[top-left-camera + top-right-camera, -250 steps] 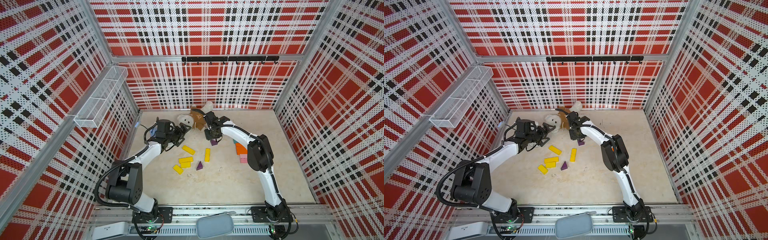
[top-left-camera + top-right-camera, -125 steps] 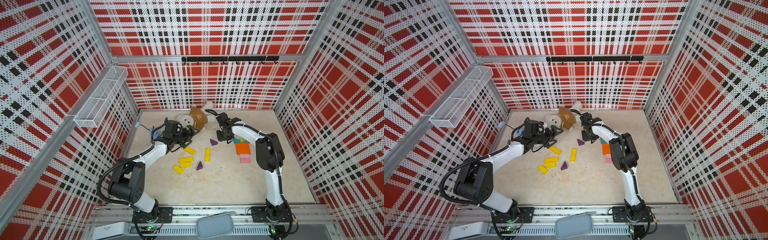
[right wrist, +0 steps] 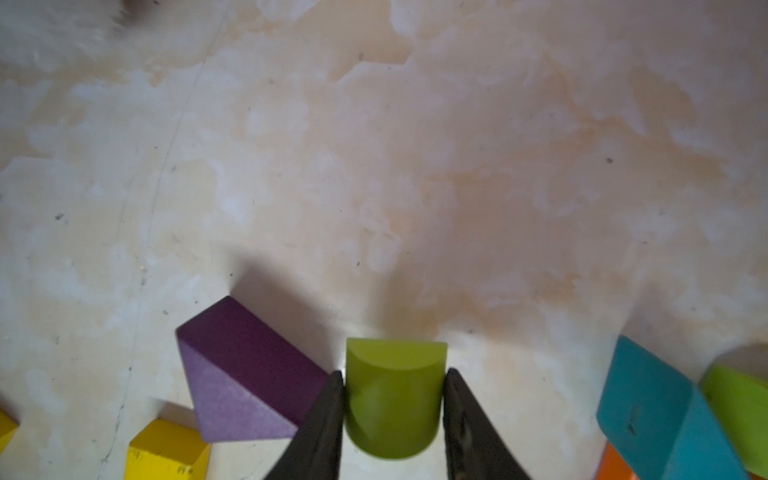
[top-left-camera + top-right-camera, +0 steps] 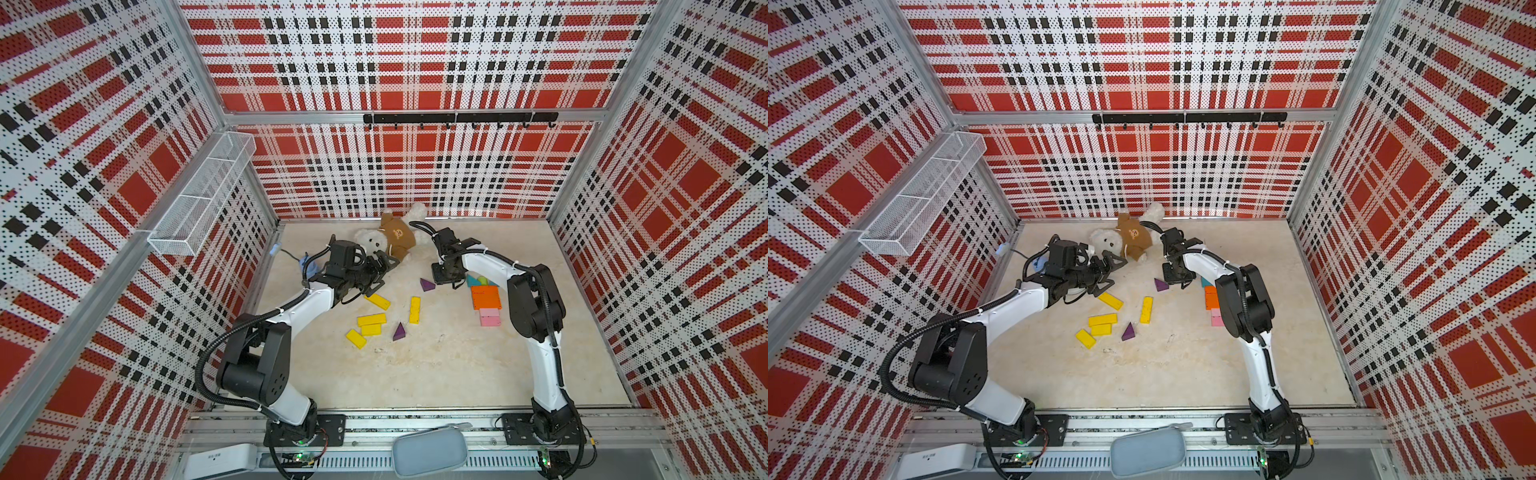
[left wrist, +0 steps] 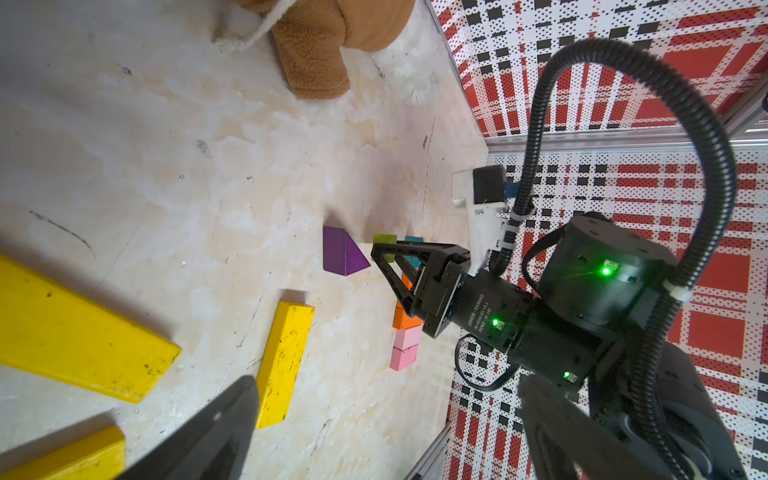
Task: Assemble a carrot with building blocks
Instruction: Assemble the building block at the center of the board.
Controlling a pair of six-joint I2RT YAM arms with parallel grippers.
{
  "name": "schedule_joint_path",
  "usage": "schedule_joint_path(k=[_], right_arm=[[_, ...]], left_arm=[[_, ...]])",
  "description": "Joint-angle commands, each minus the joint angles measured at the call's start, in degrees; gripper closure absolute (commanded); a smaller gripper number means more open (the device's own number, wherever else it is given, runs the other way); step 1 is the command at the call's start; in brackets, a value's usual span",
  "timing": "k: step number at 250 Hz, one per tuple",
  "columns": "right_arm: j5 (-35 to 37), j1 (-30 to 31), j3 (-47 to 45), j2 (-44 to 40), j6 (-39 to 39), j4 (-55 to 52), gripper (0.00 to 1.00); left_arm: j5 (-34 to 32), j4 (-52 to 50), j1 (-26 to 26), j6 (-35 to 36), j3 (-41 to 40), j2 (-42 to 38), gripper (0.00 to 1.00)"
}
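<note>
Bright overhead light is filling both top views, plaid walls [image 4: 415, 62] bowing at the edges, pale glare sitting at 12 o'clock on the table [image 4: 415, 374]. In the right wrist view, the lime-green block [image 3: 392, 399] is throwing a soft shadow.

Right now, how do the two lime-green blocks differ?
The gripped lime-green block is pinched between the right gripper's fingers; the free lime-green block rests untouched. The gripped one sits beside the purple triangle; the free one sits against the teal block. Both are the same lime green.
</note>
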Motion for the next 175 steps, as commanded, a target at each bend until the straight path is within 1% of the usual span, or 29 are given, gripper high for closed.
schedule_joint_path(k=[1, 175], right_arm=[[-1.27, 0.08, -0.94, 1.09, 0.03, 2.61, 0.62], [-2.14, 1.52, -2.87, 0.87, 1.42, 3.62, 0.62]], left_arm=[[0.59, 1.01, -0.1, 0.47, 1.54, 0.62, 0.01], [0.58, 1.01, -0.08, 0.46, 1.54, 0.39, 0.01]])
